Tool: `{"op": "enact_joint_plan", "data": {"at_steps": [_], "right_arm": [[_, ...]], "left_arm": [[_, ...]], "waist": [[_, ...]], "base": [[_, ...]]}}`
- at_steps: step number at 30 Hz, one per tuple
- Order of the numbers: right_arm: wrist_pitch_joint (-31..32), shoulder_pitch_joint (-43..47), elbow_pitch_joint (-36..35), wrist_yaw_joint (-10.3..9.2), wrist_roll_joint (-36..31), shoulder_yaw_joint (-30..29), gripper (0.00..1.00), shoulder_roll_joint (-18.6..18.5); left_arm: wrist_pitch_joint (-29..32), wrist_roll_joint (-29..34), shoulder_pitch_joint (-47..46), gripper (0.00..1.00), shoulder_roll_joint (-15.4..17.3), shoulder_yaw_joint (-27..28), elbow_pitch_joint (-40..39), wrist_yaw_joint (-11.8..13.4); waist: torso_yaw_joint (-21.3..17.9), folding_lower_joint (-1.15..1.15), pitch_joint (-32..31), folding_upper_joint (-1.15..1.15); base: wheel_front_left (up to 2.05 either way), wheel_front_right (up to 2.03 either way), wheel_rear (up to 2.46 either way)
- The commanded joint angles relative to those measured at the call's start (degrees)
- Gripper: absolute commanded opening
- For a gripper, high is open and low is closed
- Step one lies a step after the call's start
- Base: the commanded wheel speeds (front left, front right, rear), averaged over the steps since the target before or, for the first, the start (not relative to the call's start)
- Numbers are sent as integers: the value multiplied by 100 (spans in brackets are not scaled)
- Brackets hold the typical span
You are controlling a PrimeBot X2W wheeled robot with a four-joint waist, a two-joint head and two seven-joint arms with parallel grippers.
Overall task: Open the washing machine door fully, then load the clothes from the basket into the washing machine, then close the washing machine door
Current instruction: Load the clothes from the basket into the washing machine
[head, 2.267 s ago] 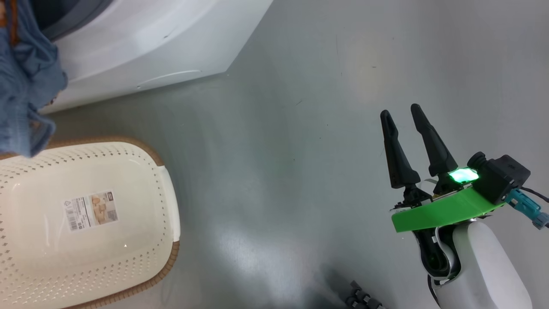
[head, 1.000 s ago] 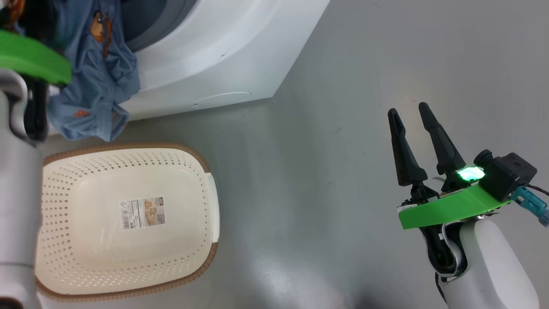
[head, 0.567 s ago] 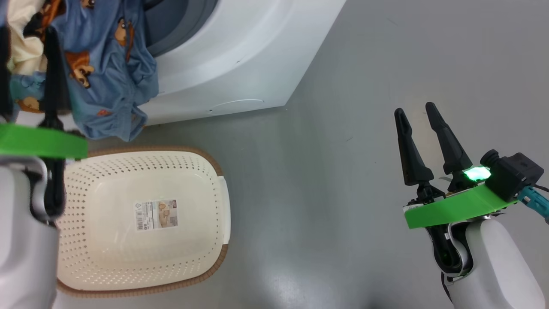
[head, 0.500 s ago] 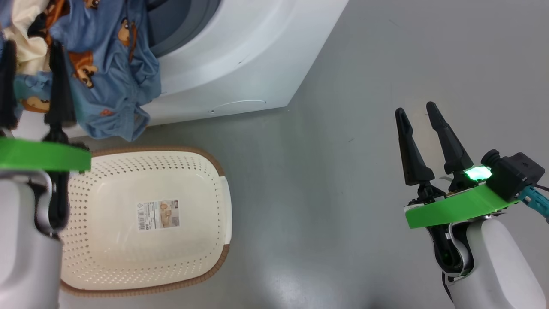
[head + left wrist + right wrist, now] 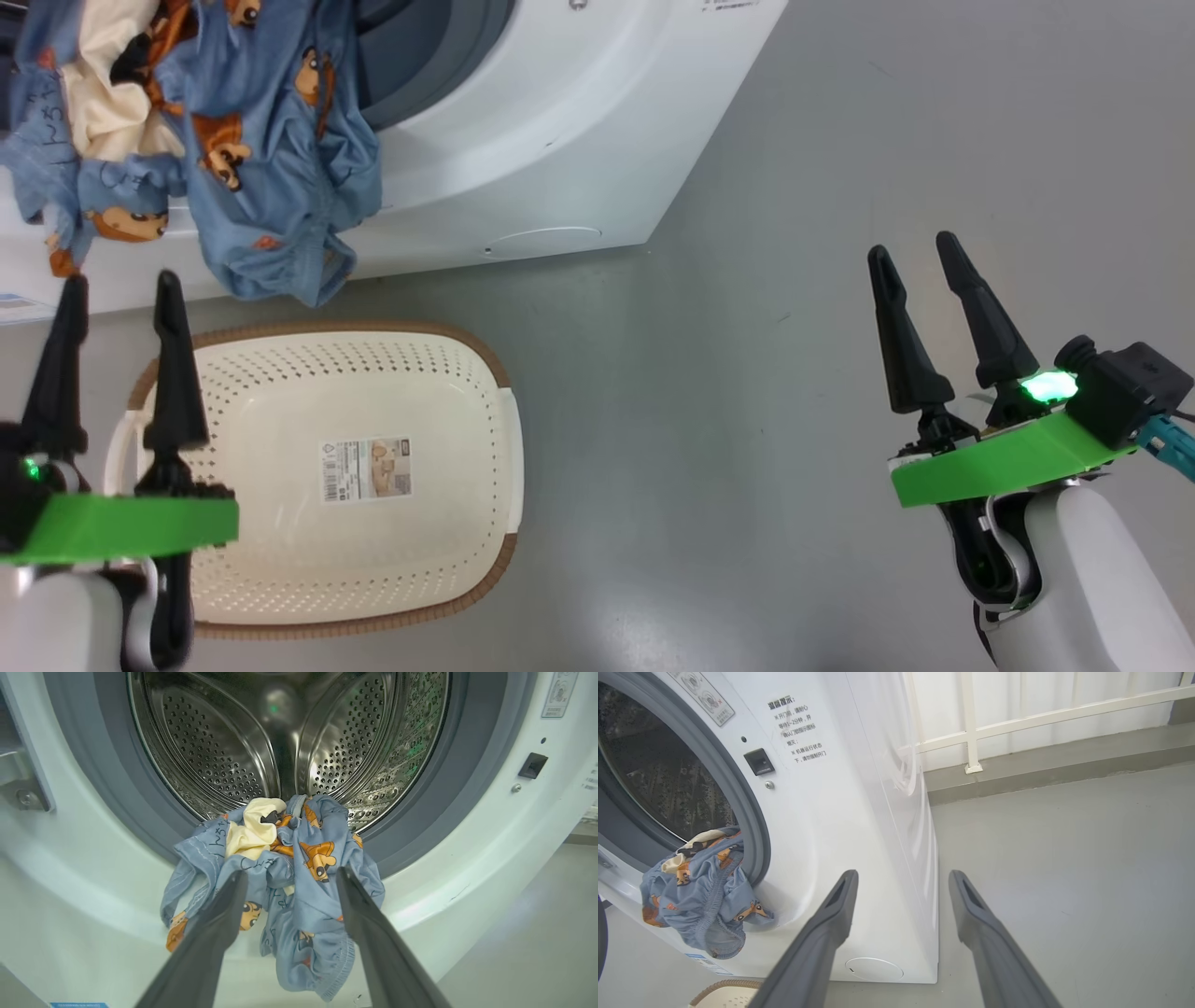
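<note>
L gripper [image 5: 119, 280]: fingers spread, nothing between them; in head view we see it over left end of basket [image 5: 280, 373], and wrist view has it pointing at clothes [image 5: 271, 159], apart from them. R gripper [image 5: 913, 247]: also spread, empty, over floor [image 5: 700, 420], well apart from washing machine [image 5: 523, 112]. Clothes: top part on grey gasket [image 5: 93, 765] at drum [image 5: 233, 742] mouth, rest hanging down white front. Basket on floor just below hanging hem, w/ bottom sticker [image 5: 367, 469] showing.
</note>
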Motion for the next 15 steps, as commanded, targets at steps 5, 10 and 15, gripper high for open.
{"op": "enact_joint_plan", "data": {"at_steps": [5,10,15], "right_arm": [[-27,179,-216,9,-41,73,100,-94],[-27,230,-249,9,-46,53,100,-118],[-27,263,-289,9,-39,14,100,-133]], "left_arm": [[-29,173,455,100,-51,371,-459,-74],[-29,253,784,100,-289,489,-540,-190],[-29,330,957,100,-485,524,-510,-295]], "waist": [[56,0,-52,0],[89,0,-97,0],[100,0,-115,0]], "base": [[0,0,0],[0,0,0],[0,0,0]]}}
